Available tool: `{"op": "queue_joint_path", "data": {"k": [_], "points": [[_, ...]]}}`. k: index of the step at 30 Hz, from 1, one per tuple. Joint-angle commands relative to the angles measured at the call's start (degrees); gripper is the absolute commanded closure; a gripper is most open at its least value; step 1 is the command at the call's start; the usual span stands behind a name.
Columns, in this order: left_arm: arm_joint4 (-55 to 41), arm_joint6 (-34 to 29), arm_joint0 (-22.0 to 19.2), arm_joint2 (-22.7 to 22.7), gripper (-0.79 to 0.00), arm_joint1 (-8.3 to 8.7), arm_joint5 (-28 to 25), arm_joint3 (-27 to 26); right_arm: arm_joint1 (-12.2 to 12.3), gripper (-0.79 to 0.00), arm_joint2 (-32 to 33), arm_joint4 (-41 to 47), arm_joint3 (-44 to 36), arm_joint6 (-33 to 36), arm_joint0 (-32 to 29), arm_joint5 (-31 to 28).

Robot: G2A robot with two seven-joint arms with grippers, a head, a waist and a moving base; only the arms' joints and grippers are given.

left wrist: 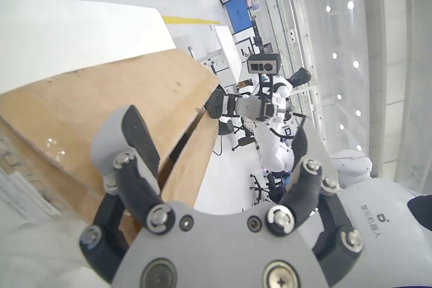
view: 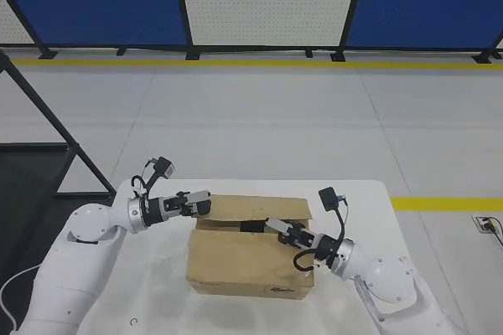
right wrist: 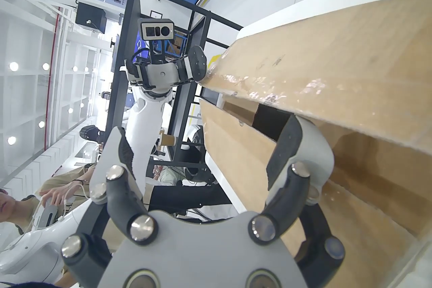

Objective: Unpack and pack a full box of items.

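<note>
A brown cardboard box (view: 250, 255) stands in the middle of the white table. Its far top flap (left wrist: 135, 90) is lifted a little, and a dark gap shows between it and the near flap (right wrist: 236, 147). My left gripper (view: 199, 203) is open at the box's far left corner, with one finger (left wrist: 138, 134) against the flap's edge. My right gripper (view: 279, 226) is open over the seam in the middle of the top, and one finger (right wrist: 292, 140) sits at the gap under the raised flap. Each wrist view shows the other gripper at the flap's far end. A black item inside the box shows through the gap.
The white table (view: 360, 201) has bare surface on both sides of the box. A black metal frame (view: 33, 100) stands off the table's left side. Blue panels (view: 260, 21) and a yellow floor line run along the back.
</note>
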Motion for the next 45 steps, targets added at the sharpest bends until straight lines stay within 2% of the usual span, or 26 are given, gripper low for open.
{"op": "queue_joint_path", "data": {"k": [1, 7, 14, 28, 38, 45], "points": [[0.77, 0.99, 0.42, 0.24, -0.785, 0.01, 0.05, -0.27, 0.04, -0.785, 0.11, -0.2, 0.38, -0.57, 0.07, -0.13], [1.41, 1.23, 0.94, 0.72, -0.785, 0.09, 0.83, -0.96, -0.01, -0.785, 0.59, 1.93, 0.54, -3.23, -0.7, -3.17], [1.51, 1.48, 1.36, 1.07, -0.785, 0.14, 1.17, -1.63, 0.28, -0.785, 1.54, 2.64, -0.24, -3.26, -1.94, -3.97], [1.59, 1.97, 2.21, 0.43, -0.785, 0.59, 1.17, -2.61, -0.19, -0.785, 0.5, 4.34, 3.6, -8.93, -0.4, 0.23], [-0.65, 5.0, 3.22, -0.76, -0.785, 0.75, 1.53, -2.96, -0.07, -0.785, 0.23, 4.18, 4.28, -7.84, -0.22, 2.06], [-7.15, 7.78, 4.33, -3.8, -0.785, 0.98, 3.36, -2.18, 0.01, -0.785, 0.37, 4.35, 4.19, -8.06, -0.7, 1.69]]}}
